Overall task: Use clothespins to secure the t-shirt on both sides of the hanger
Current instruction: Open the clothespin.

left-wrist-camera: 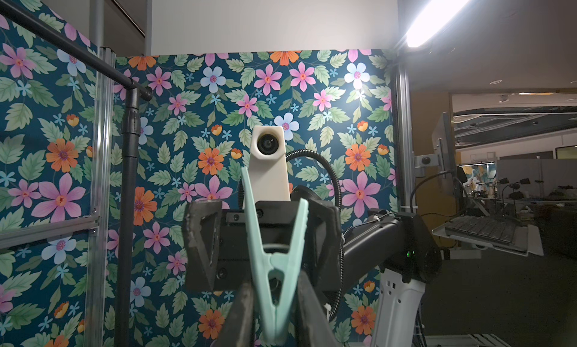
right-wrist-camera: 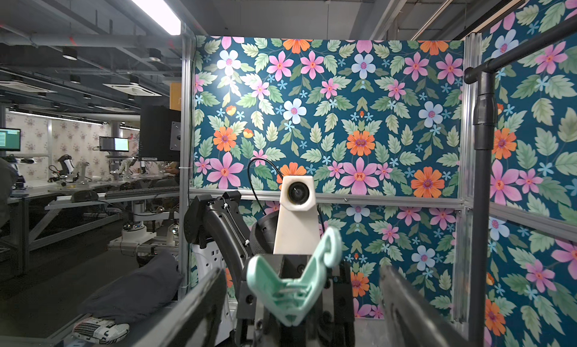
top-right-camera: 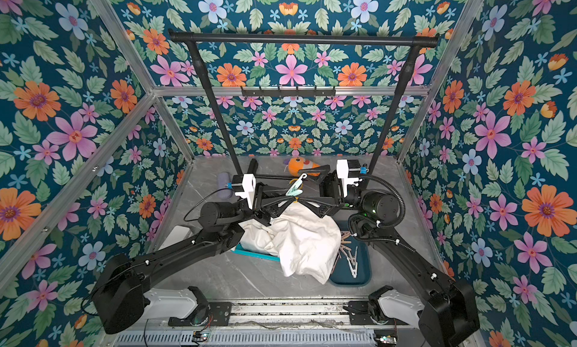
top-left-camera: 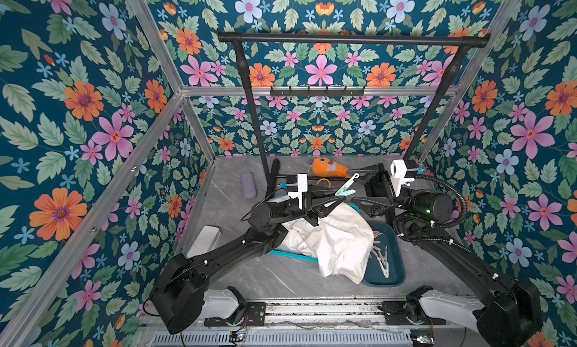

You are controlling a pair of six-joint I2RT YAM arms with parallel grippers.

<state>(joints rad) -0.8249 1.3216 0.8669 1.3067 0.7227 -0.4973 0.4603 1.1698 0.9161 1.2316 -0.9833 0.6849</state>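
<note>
My left gripper (top-left-camera: 338, 199) (left-wrist-camera: 276, 311) is shut on the jaw end of a mint green clothespin (top-left-camera: 345, 191) (top-right-camera: 295, 187) (left-wrist-camera: 274, 261), held up above the table. Its two handle ends point toward my right gripper (top-left-camera: 354, 189) (right-wrist-camera: 303, 298), which faces it and stands open. In the right wrist view the clothespin (right-wrist-camera: 290, 295) sits between the fingers (right-wrist-camera: 199, 305) with a gap on each side. Below lies the crumpled white t-shirt (top-left-camera: 337, 239) (top-right-camera: 303, 236) in a teal bin (top-left-camera: 293, 256). More clothespins (top-left-camera: 379, 255) lie in a teal tray (top-left-camera: 395, 273).
A black garment rack (top-left-camera: 352, 39) stands at the back, its posts on either side of the arms. An orange plush toy (top-left-camera: 327, 169), a yellow ring (top-left-camera: 324, 182) and a grey-purple case (top-left-camera: 249, 184) lie behind. A white box (top-left-camera: 204, 239) sits at the left.
</note>
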